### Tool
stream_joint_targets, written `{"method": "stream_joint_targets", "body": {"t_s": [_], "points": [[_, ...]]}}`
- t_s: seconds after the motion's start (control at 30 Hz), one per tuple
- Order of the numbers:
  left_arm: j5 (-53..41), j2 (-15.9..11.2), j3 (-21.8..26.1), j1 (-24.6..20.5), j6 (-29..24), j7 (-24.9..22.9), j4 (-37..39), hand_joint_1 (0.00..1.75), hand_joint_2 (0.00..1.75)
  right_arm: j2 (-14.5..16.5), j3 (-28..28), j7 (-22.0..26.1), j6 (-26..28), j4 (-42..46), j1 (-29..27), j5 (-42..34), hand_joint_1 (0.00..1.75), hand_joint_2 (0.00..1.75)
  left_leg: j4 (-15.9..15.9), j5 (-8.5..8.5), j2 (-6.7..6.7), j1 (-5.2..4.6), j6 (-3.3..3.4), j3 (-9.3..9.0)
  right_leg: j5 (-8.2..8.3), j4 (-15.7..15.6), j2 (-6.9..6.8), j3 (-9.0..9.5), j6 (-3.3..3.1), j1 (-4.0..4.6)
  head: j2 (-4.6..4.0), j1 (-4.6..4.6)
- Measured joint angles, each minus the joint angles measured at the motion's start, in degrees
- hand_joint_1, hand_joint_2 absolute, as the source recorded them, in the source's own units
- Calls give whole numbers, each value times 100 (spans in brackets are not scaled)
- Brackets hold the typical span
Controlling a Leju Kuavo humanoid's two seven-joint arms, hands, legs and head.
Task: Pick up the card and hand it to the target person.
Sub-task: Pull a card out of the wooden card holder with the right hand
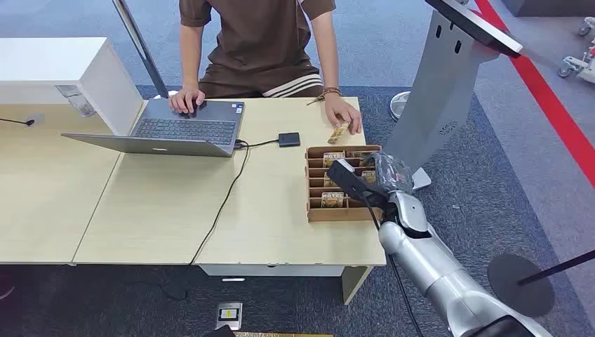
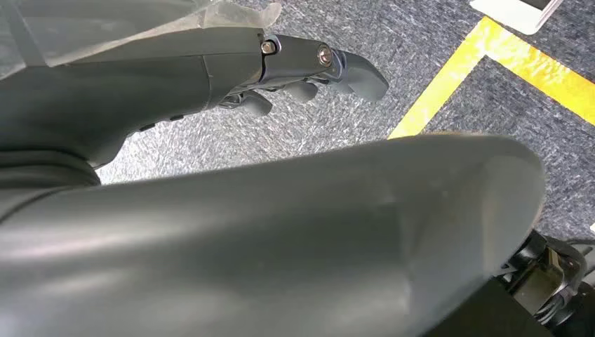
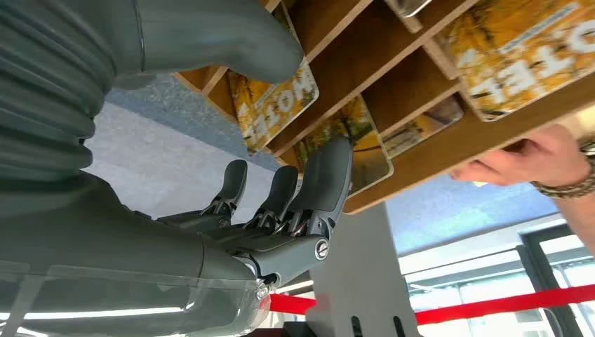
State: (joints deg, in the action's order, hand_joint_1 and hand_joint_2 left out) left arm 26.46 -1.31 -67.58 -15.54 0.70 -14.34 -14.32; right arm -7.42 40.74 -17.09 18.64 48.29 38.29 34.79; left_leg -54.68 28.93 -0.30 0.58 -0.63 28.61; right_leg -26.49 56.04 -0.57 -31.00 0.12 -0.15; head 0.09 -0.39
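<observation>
A brown wooden card rack point(image 1: 342, 213) stands near the table's right edge, with yellow cards point(image 1: 332, 199) in its slots. My right hand point(image 1: 353, 181) hovers over the rack with thumb and fingers apart, nothing held. In the right wrist view the fingers point(image 3: 319, 186) reach beside a yellow card point(image 3: 277, 105) in the rack point(image 3: 421, 84). The seated person point(image 1: 259, 42) rests a hand on a card point(image 1: 339, 132) on the table beyond the rack; that person's hand point(image 3: 533, 158) also appears at the rack's far edge. My left hand point(image 2: 309, 70) hangs over carpet, holding nothing.
An open laptop point(image 1: 182, 130) lies at the table's back left under the person's other hand. Its cable runs to a black adapter point(image 1: 288, 139). A grey kiosk stand point(image 1: 442, 84) rises just right of the rack. A white cabinet point(image 1: 56, 67) sits far left.
</observation>
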Motion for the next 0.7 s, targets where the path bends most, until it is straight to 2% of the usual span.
{"method": "stream_joint_targets", "body": {"t_s": [0.7], "points": [[-8, 0, 0, -6, 4, -2, 0, 0, 0, -8, -4, -7, 0, 26, -12, 16, 162, 175, 0, 0, 0, 0, 0, 0, 0, 0, 0, 0, 0, 0, 0, 0]]}}
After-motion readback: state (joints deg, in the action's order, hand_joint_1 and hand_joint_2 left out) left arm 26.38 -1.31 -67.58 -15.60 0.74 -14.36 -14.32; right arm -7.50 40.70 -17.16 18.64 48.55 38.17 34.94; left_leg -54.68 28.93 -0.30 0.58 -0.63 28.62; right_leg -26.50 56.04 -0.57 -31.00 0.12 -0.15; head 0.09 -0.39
